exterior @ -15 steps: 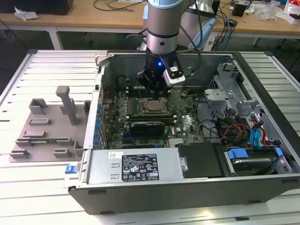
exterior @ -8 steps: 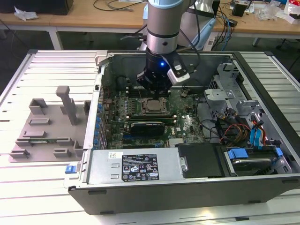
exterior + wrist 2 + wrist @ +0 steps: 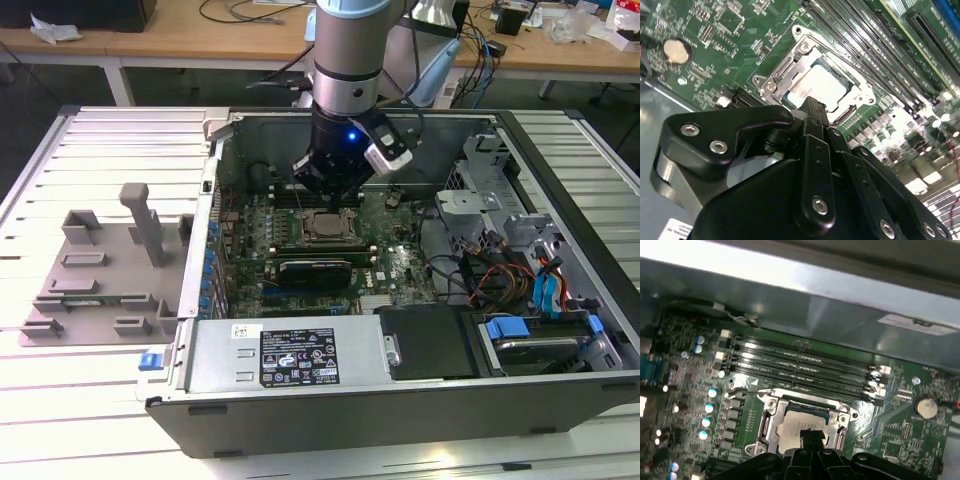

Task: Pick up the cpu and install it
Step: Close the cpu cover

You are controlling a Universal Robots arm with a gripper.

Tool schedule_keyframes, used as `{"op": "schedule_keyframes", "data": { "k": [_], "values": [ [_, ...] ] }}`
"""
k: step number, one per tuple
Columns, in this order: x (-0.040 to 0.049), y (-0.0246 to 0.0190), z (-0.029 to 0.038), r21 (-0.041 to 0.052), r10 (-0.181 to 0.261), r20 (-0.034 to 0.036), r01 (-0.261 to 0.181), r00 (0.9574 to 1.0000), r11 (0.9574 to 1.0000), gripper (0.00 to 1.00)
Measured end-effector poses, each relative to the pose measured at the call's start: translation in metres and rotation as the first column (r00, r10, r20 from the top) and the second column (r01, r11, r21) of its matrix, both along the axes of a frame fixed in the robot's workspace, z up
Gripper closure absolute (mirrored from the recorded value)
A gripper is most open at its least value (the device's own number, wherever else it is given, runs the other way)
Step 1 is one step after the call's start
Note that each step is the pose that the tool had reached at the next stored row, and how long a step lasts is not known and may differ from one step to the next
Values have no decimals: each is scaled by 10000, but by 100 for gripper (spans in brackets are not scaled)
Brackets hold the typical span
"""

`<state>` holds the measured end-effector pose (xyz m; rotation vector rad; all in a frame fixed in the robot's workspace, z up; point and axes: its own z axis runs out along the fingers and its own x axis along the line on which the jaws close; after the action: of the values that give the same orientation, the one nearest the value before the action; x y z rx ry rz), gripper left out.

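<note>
The cpu (image 3: 322, 225), a small flat square chip with a pale silvery top, lies flat inside the metal-rimmed socket frame (image 3: 790, 60) on the green motherboard (image 3: 400, 260) in the open computer case. In both wrist views the cpu (image 3: 815, 85) (image 3: 792, 426) sits level within the frame (image 3: 771, 412). My black gripper (image 3: 333, 195) hangs straight over the socket. Its fingers are pressed together, and its tip (image 3: 812, 107) (image 3: 812, 435) sits just above one edge of the chip, with nothing seen between the fingers.
Memory modules (image 3: 800, 362) run beside the socket, and a coin battery (image 3: 677, 51) lies on the board. A grey plastic tray (image 3: 100, 270) with upright posts rests outside the case on the exterior view's left. Cables and drive bays (image 3: 520, 290) crowd the right, and a power supply (image 3: 290, 355) sits at the front.
</note>
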<state>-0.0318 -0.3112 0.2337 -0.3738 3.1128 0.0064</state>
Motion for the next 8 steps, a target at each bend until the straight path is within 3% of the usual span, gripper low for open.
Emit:
{"op": "schedule_keyframes", "data": {
  "k": [2,4,6,8],
  "values": [
    [0,0,0,-10,578,0,-578,9983,9983,89],
    [0,0,0,-19,1252,-1,-1252,9921,9921,89],
    [0,0,0,-22,1592,-1,-1592,9872,9872,89],
    [0,0,0,-30,2382,-3,-2382,9712,9712,89]
  ]
}}
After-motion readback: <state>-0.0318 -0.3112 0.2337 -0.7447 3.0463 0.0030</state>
